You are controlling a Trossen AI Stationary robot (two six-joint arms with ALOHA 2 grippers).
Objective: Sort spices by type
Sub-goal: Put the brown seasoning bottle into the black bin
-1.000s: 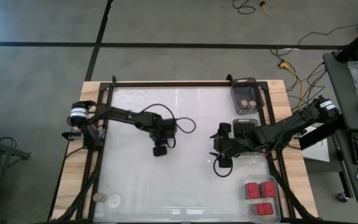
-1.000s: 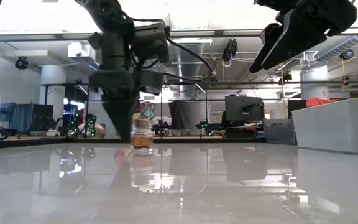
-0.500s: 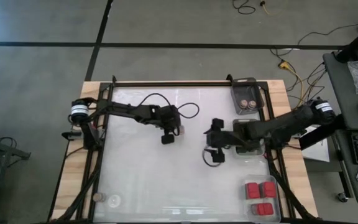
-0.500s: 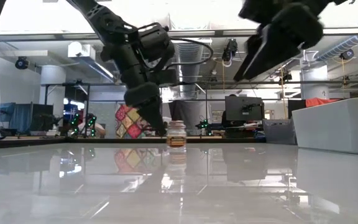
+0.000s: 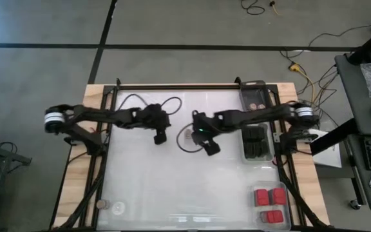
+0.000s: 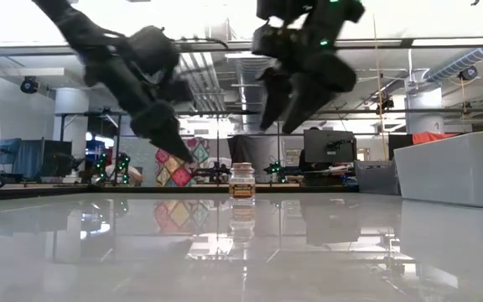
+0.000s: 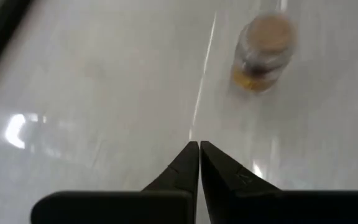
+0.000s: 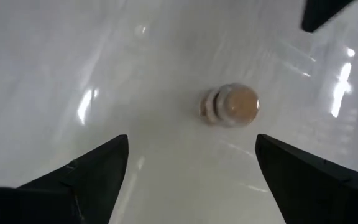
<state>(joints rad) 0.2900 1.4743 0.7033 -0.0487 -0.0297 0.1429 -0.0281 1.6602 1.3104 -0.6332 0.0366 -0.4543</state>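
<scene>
My right gripper [image 5: 198,136] hangs spread wide above a small round jar [image 5: 187,135] standing upright mid-table, touching nothing. My left gripper [image 5: 160,136] sits just left of it, fingers pressed together and empty, while red blocks [image 5: 269,196] fill the near-right tray [image 5: 287,212].

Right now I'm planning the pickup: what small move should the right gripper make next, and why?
Probably lower the right gripper over the jar: its fingers stand open above the jar, which stands upright and free on the table, and the left gripper is shut and off to the side.
</scene>
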